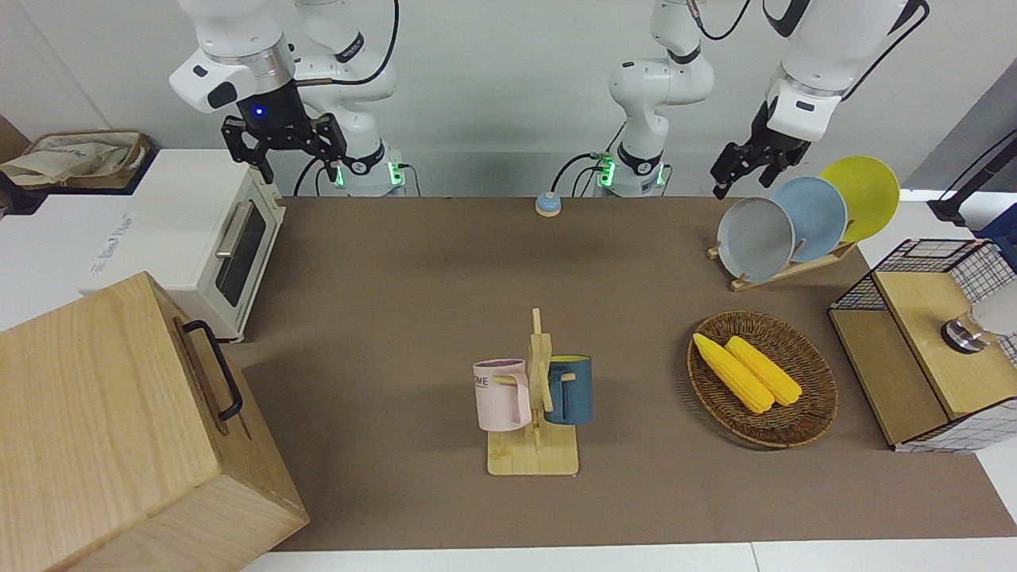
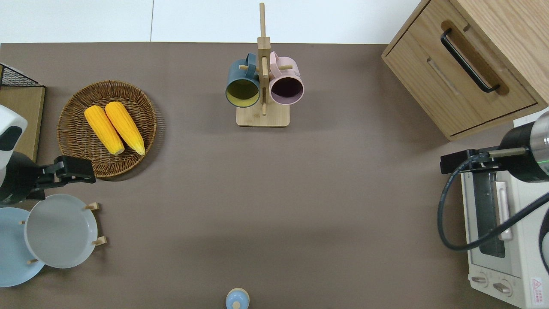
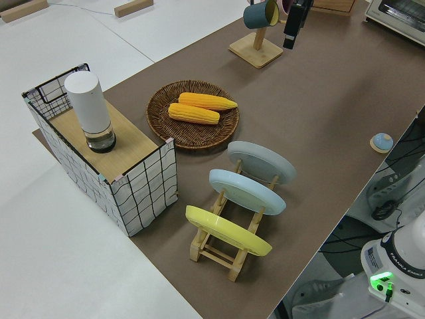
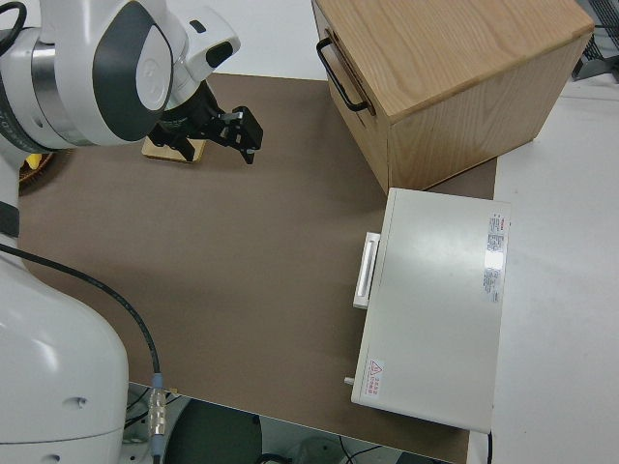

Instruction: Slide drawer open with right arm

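1. In the front view, the right gripper (image 1: pixel 284 148) is hanging in the air with its two fingers spread apart, holding nothing. The big wood cabinet (image 1: pixel 119 421) is sitting at the right arm's end of the table. The drawer (image 1: pixel 208 373) is sitting pushed in at the cabinet's front, with its black handle (image 1: pixel 214 369) sticking out. The white toaster oven (image 1: pixel 203 238) is standing just beside the cabinet, nearer to the robots. The left arm is parked; the left gripper (image 1: pixel 743 167) is holding its fingers spread apart.

2. In the overhead view, the right gripper (image 2: pixel 456 161) is floating over the corner of the toaster oven (image 2: pixel 506 240) closest to the cabinet (image 2: pixel 472 64). It is not touching the drawer (image 2: pixel 461 73). The mug stand (image 2: pixel 262 86), with a blue mug (image 2: pixel 242 83) and a pink mug (image 2: pixel 286 83), is standing well apart from the cabinet, toward the table's middle. Nothing is blocking the handle (image 2: pixel 468 60).

3. In the left side view, a basket (image 3: pixel 192 116) with two corn cobs (image 3: pixel 199 107) and a rack of three plates (image 3: pixel 242 199) are sitting at the left arm's end, well apart from the cabinet.

4. In the right side view, the right gripper (image 4: pixel 242 130) is hanging with its fingers apart, clear of the drawer's handle (image 4: pixel 340 75).
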Available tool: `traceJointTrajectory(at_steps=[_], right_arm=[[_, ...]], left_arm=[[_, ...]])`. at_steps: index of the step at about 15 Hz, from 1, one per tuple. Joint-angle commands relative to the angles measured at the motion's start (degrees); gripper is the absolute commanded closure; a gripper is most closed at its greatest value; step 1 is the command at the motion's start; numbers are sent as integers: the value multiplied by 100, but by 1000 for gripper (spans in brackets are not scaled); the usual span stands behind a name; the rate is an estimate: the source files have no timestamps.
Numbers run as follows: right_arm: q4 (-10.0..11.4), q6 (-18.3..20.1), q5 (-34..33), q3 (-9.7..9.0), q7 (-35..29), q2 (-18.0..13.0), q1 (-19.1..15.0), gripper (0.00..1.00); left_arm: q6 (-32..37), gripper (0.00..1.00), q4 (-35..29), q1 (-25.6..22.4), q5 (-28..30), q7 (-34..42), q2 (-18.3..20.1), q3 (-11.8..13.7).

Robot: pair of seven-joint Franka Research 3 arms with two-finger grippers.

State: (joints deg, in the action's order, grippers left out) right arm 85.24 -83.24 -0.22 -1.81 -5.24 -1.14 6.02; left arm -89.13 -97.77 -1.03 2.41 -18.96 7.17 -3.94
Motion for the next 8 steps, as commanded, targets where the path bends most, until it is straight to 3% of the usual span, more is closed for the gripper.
traceJointTrajectory(at_steps=[1,6,7,8], right_arm=[[-69,-43,-502,-109,-100,9,39,13],[-8,-209,-1276,-434,-371,61,74,17],[54,-279,-1696,-809,-799,175,109,17],[63,-289,-1996,-1056,-1195,315,118,17]], left_arm=[[89,7,21,7,5,51,48,25],[97,7,21,7,5,51,48,25],[89,7,21,7,5,51,48,25],[97,7,21,7,5,51,48,25]])
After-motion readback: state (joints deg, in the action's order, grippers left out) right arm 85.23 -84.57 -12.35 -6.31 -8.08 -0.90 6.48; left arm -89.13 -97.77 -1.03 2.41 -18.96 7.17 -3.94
